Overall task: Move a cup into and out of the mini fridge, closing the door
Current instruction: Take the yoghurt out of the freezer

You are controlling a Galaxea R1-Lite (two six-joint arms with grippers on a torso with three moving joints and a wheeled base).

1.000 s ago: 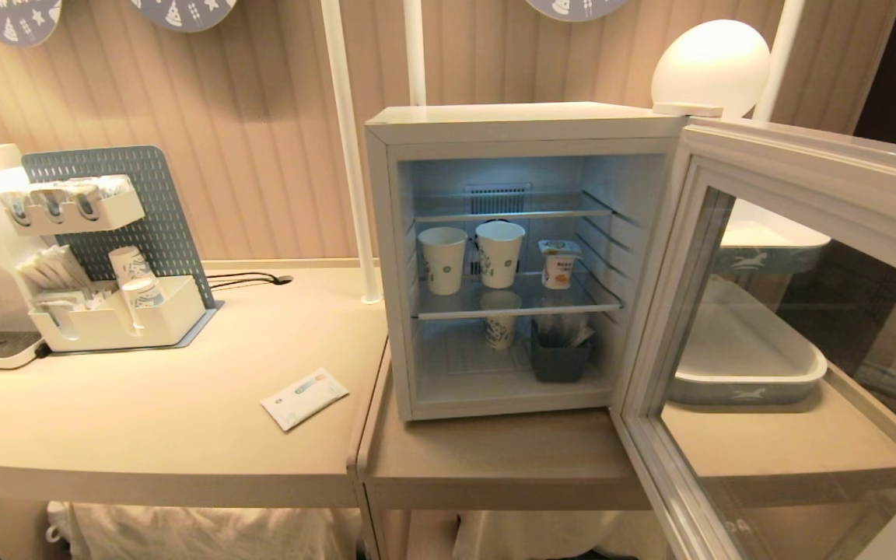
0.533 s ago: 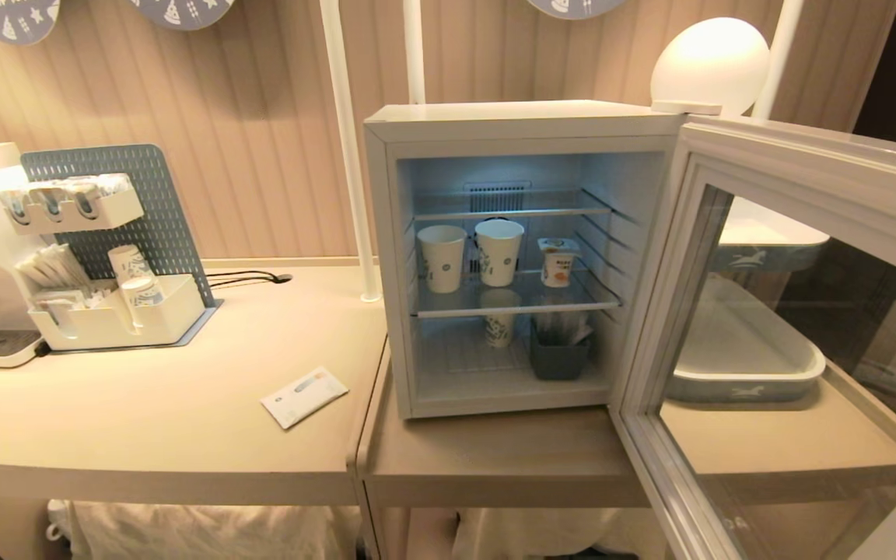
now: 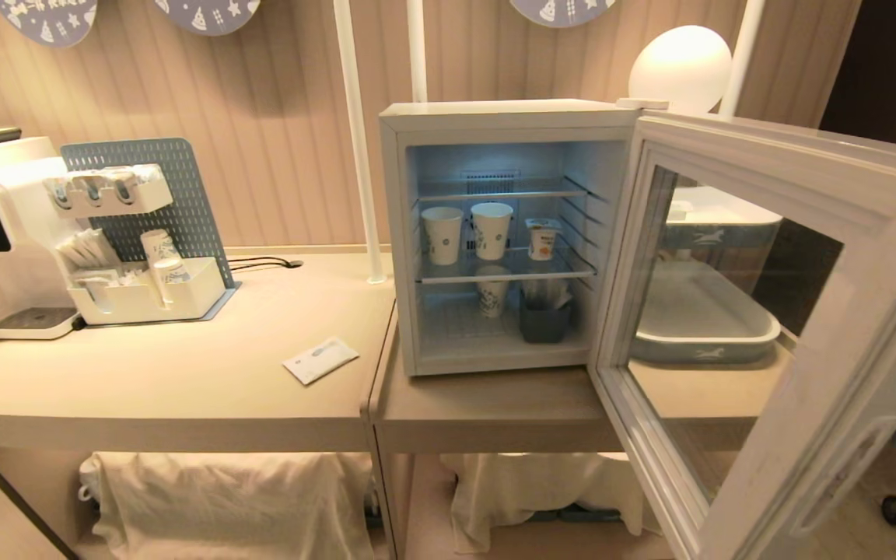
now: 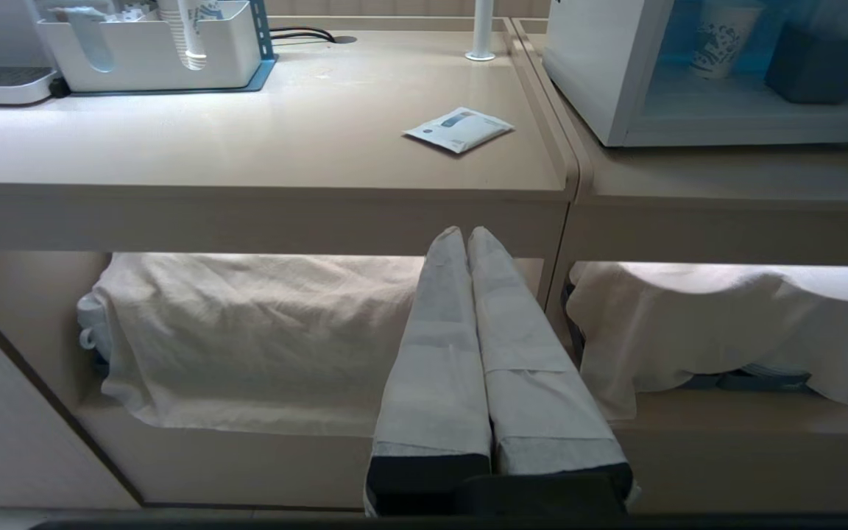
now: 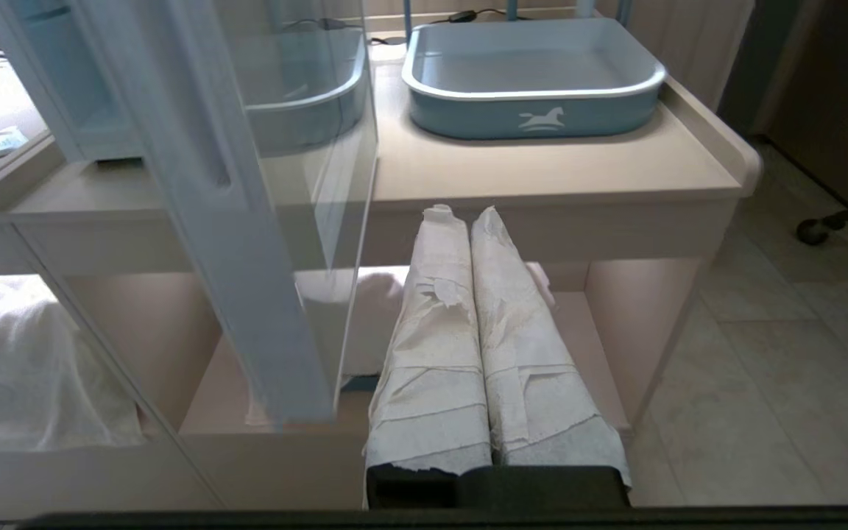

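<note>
head view, door (image 3: 767, 311) swung wide, cup (image 3: 542, 238) on mini fridge (image 3: 495, 124) shelf, both grippers' fingers (image 4: 461, 294) pressed together, holding nothing

Door and lower shelves showing only in part

The door (image 3: 775, 327) is running off the head view at 4 o'clock, its lower corner cut away. White cloths (image 3: 222, 498) are covering whatever is sitting under the bench (image 3: 168, 389), toward 6 o'clock. Lettering on the cup (image 3: 542, 238) is reading too small to make out. The dark bin (image 3: 544, 322) is hiding only the lower part of its contents.
</note>
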